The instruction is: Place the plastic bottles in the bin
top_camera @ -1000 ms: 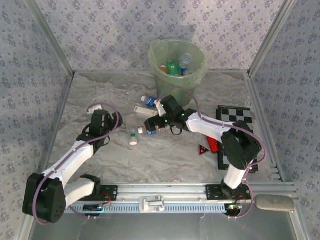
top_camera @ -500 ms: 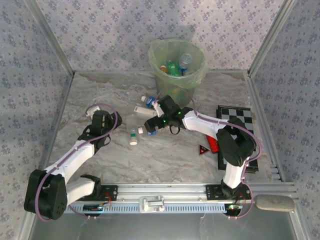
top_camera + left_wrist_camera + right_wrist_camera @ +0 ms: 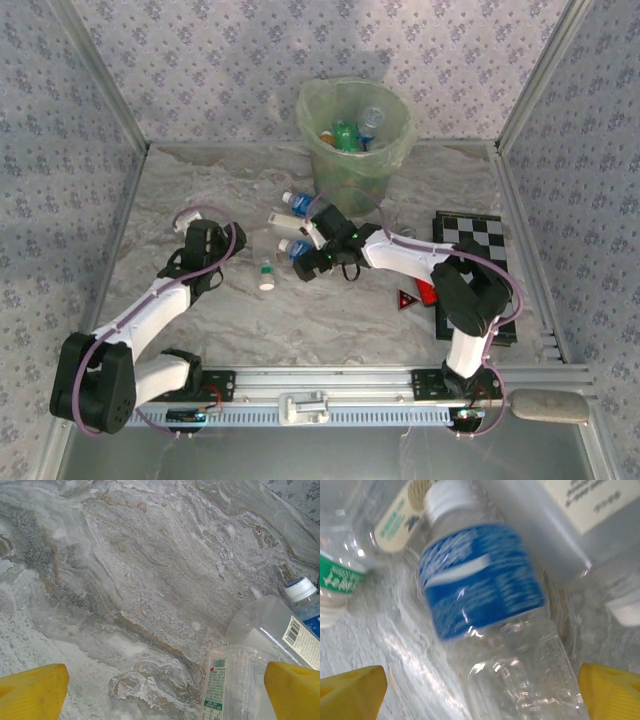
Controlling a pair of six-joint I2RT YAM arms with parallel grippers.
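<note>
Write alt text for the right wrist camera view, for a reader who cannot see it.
A clear bottle with a blue label and white cap lies on the marbled table, close up and slightly blurred, between two wide-open yellow fingers at the bottom corners. More bottles lie beside it: a green-labelled one at left, a pale-labelled one at upper right.

The worktop (image 3: 250, 320) is a grey-white sheet with a marbled, veined pattern, slightly rippled near its far edge. Up close in the left wrist view its surface shows brownish streaks among pale swirls. Three walls enclose it: the back wall (image 3: 200, 60), the left wall (image 3: 50, 200) and the right wall (image 3: 595, 200), all covered in pale lavender-grey material printed with small floral motifs. Slim aluminium posts (image 3: 100, 80) run along the far corners. A ribbed aluminium rail (image 3: 320, 381) spans the worktop's near edge. The light is soft and even, with a faint shadow on the back wall.
</note>
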